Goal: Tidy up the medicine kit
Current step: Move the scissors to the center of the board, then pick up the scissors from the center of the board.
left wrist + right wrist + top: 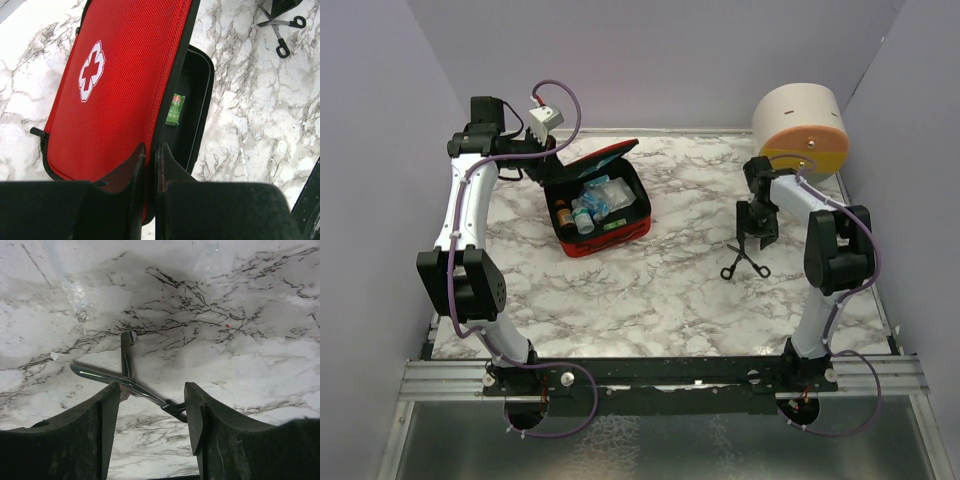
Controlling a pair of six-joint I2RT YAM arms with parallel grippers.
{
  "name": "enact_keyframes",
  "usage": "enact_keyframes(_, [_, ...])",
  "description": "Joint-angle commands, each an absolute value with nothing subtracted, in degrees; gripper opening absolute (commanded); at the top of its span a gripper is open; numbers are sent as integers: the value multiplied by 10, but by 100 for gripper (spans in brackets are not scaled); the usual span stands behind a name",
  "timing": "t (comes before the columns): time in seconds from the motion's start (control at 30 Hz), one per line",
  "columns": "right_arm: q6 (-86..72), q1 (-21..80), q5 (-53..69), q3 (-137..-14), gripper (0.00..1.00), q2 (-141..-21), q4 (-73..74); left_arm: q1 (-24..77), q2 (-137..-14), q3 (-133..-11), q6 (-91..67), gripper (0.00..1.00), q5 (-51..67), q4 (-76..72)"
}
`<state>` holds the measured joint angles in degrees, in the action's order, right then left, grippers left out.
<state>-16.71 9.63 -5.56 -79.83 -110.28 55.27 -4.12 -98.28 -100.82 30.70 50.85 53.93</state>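
Your medicine kit (620,228) lay open on the marble table (650,290), in the upper left-centre of the top view. Its red lid (125,75), bearing the white cross (91,71), stood raised and tilted back over the black tray. Small bottles and packets (585,205) filled the tray, and a green packet (175,109) sat inside against the near wall in the left wrist view.

Your left gripper (150,150) was drawn in narrow and pinched the edge of the lid between its fingers, holding the lid up.

Your right gripper (152,387) hung low over the table at centre right of the top view, well apart from the kit. Its jaws stood wide and held nothing. The scissors (127,375) lay flat on the marble just below and between the fingers, blades spread in a cross, black handles toward the lower right of the right wrist view. Whether the left finger (107,410) touched the scissors could not be told.

A round cream-and-orange container (802,125) stood at the upper right corner of the table.
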Motion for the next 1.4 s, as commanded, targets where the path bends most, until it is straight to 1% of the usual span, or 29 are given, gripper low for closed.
enact_keyframes(0.0, [-153, 93, -37, -772, 55, -1104, 532, -45, -978, -1016, 296, 0, 492, 543])
enact_keyframes(0.47, [-181, 95, 22, -695, 59, -1071, 496, -46, -985, -1027, 288, 0, 492, 544])
enact_keyframes(0.6, [-181, 99, 26, -689, 59, -1067, 496, -46, -981, -1025, 291, 0, 488, 547])
enact_keyframes(0.63, [-180, 100, 23, -687, 58, -1066, 496, -45, -980, -1025, 291, 0, 489, 547])
enact_keyframes(0.67, [-180, 100, 19, -686, 52, -1065, 497, -46, -980, -1024, 291, 0, 488, 547])
enact_keyframes(0.7, [-182, 100, 14, -684, 43, -1065, 499, -46, -980, -1024, 290, 0, 488, 547])
enact_keyframes(0.77, [-184, 100, 9, -683, 15, -1067, 502, -46, -979, -1025, 290, 0, 489, 548])
enact_keyframes(0.8, [-186, 100, 10, -682, 4, -1067, 503, -45, -979, -1024, 290, 0, 488, 548])
enact_keyframes(0.83, [-187, 101, 9, -680, 1, -1067, 504, -45, -978, -1024, 291, 0, 488, 548])
enact_keyframes(1.1, [-202, 102, 4, -668, 2, -1059, 499, -46, -970, -1012, 297, 0, 486, 548])
enact_keyframes(1.13, [-204, 102, 4, -665, 6, -1058, 496, -46, -962, -1012, 297, 0, 486, 548])
enact_keyframes(1.2, [-208, 103, 4, -664, 22, -1056, 493, -46, -961, -1011, 297, 0, 487, 548])
enact_keyframes(1.23, [-210, 103, 3, -664, 26, -1055, 494, -46, -959, -1011, 297, 0, 486, 548])
enact_keyframes(1.3, [-217, 103, -5, -665, 31, -1054, 495, -46, -959, -1011, 297, 0, 486, 548])
enact_keyframes(1.37, [-225, 103, -14, -666, 33, -1050, 496, -46, -958, -1011, 298, 0, 486, 548])
